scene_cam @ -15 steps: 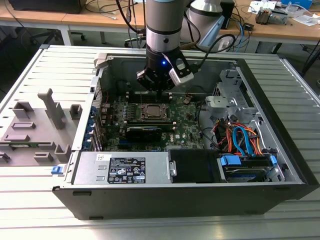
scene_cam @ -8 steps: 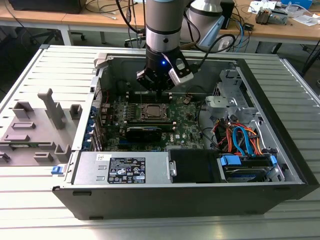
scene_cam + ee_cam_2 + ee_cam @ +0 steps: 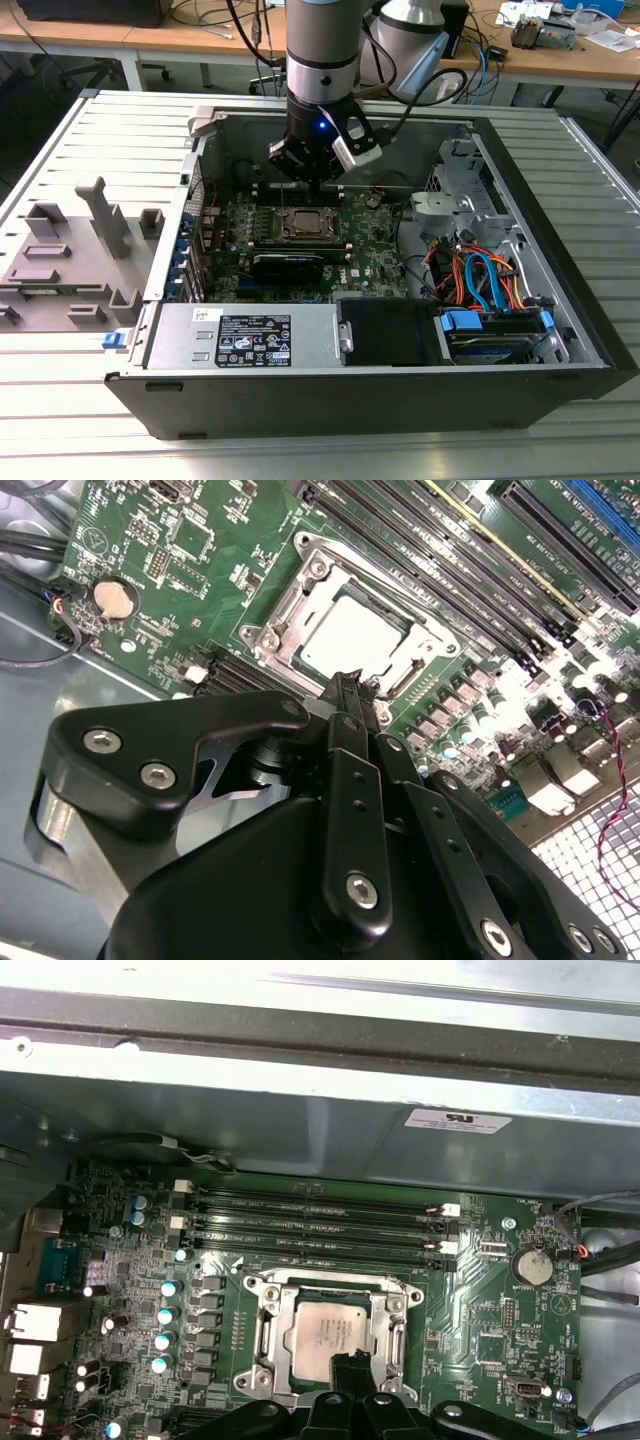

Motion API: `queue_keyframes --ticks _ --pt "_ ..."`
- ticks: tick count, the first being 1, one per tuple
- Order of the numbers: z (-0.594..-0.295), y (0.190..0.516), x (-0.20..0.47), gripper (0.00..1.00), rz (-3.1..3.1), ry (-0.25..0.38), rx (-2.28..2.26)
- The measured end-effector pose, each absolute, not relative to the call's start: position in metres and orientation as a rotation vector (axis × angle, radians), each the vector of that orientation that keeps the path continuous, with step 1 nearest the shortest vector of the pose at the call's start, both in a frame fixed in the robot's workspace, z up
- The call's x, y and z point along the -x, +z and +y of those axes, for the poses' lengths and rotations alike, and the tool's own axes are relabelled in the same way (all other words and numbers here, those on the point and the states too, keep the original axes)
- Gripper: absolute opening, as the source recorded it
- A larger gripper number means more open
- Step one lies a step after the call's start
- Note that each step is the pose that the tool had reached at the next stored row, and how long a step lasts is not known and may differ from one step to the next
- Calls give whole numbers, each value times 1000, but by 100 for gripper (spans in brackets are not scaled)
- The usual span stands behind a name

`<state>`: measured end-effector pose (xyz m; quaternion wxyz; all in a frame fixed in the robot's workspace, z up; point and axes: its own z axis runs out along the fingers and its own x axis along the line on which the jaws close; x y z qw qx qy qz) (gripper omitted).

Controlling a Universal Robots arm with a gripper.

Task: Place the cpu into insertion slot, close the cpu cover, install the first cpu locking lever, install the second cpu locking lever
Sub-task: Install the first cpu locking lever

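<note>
Status: black two-finger gripper on the grey arm is down inside the open black computer case. It sits over the green motherboard, just at the far edge of the socket in the exterior view.

- Gripper: narrow, fingertips drawn together with nothing seen between them. In both wrist views the tips sit at one edge of the socket. Can't tell if they touch it.
- The cpu, a small square chip with a pale silver-grey top, is seated flat in the socket.
- The cpu cover, a thin silvery metal frame with an open window, lies down around the chip, whose top shows through the window.
- Locking levers: can't make out whether they're latched.
- Black memory slots run alongside the socket, and a round silver coin cell sits off one corner of it.
- In the case's near part: silver power supply box towards the exterior view's left, blue and orange cables on the exterior view's right.
- The case rests on a slatted aluminium table.
- A grey moulded fixture block stands on the table beside the case, on the exterior view's left.
</note>
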<state>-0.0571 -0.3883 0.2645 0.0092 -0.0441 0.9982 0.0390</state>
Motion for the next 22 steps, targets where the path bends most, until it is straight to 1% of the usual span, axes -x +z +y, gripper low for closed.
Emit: queue_keyframes --ticks 22 --pt "-388 264 68 11 3118 122 137"
